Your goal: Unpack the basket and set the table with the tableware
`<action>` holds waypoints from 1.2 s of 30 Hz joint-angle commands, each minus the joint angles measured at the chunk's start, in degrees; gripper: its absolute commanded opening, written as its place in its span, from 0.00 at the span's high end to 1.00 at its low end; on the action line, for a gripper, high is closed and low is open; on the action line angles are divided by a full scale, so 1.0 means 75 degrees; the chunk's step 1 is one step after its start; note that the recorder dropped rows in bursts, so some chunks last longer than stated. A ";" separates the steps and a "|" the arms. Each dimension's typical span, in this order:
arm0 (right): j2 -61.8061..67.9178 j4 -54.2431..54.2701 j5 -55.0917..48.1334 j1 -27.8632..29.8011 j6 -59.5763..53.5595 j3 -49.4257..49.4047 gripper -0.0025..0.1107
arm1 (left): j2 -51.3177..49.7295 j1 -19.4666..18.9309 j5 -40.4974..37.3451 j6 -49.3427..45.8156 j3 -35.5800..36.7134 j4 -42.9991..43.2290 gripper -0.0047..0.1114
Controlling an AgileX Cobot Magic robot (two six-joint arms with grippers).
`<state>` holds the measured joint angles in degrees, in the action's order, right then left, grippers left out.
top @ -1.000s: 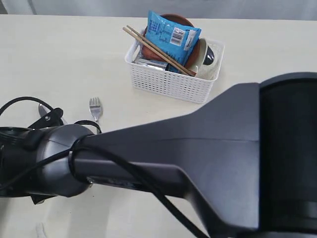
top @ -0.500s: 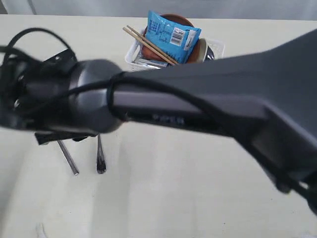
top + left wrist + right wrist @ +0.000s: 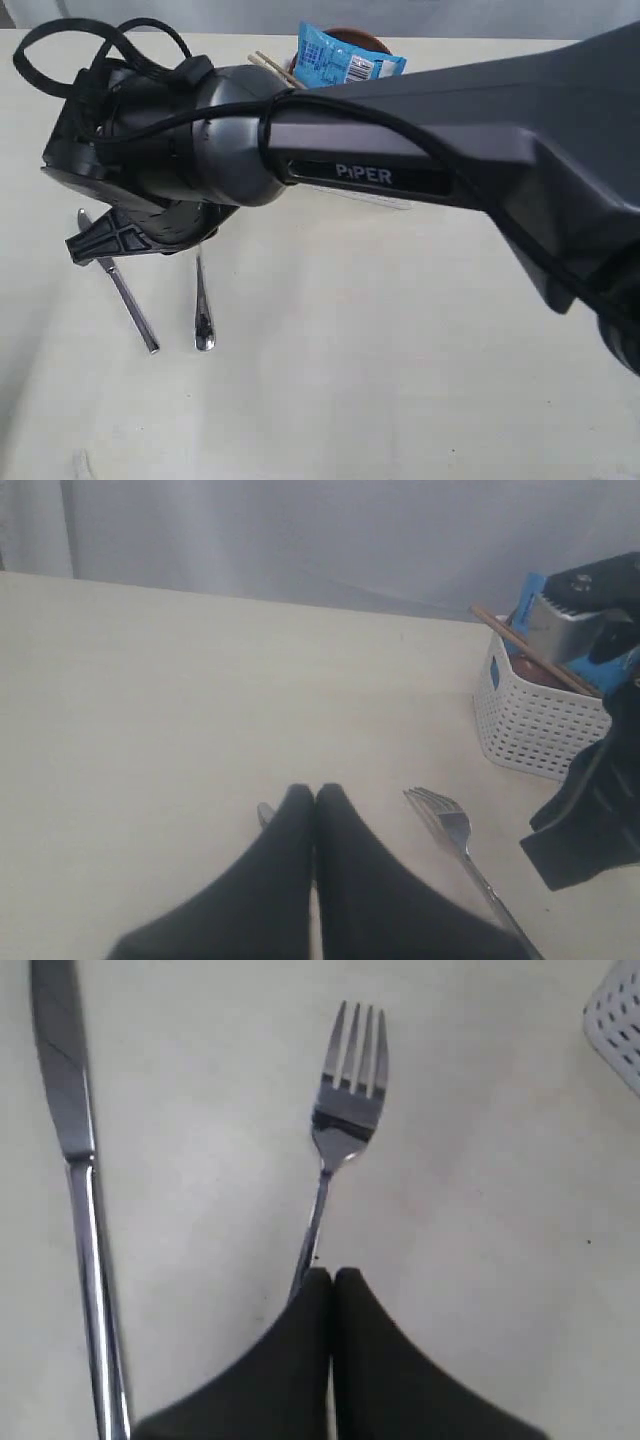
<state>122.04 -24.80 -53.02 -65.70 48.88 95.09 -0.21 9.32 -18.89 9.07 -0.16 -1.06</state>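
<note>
A steel knife (image 3: pixel 125 295) and a steel fork (image 3: pixel 202 310) lie side by side on the cream table (image 3: pixel 350 380), both free. My right gripper (image 3: pixel 333 1278) is shut and empty above the fork's (image 3: pixel 345 1100) handle, with the knife (image 3: pixel 75 1160) beside it; its black fingers (image 3: pixel 105 243) show in the exterior view. My left gripper (image 3: pixel 314 792) is also shut and empty, high above the table, and in its view the knife's tip (image 3: pixel 265 813) peeks out beside it. The white basket (image 3: pixel 530 730) holds chopsticks (image 3: pixel 265 62), a brown plate (image 3: pixel 355 35) and a blue packet (image 3: pixel 345 55). My arm hides the rest.
The right arm (image 3: pixel 420 150) crosses the exterior view from the right and covers most of the basket. The basket's corner (image 3: pixel 620 1020) shows at the edge of the right wrist view. A pale curtain (image 3: pixel 300 530) hangs behind the table's far edge.
The right arm has swung up and away from the near table, uncovering the knife and fork handles. Its fingers went from half open to shut, with nothing between them.
</note>
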 commanded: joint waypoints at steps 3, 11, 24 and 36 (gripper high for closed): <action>0.0072 -0.0096 0.0990 0.0295 -0.0084 0.0017 0.89 | 0.0027 -0.0007 0.0071 -0.0004 0.0021 0.0004 0.96; 0.0543 0.0208 0.1524 0.0877 -0.0125 0.0326 0.58 | 0.0027 -0.0007 0.0071 -0.0004 0.0021 0.0004 0.96; 0.2115 0.0341 0.0115 0.0918 -0.0974 0.2341 0.58 | 0.0027 -0.0007 0.0071 -0.0004 0.0021 0.0004 0.96; 0.2386 0.0516 -0.0782 0.0918 -0.1273 0.2865 0.98 | 0.0027 -0.0007 0.0071 -0.0004 0.0021 0.0004 0.96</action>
<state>140.52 -20.54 -57.37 -59.06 40.25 116.17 -0.21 9.32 -18.89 9.07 -0.16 -1.06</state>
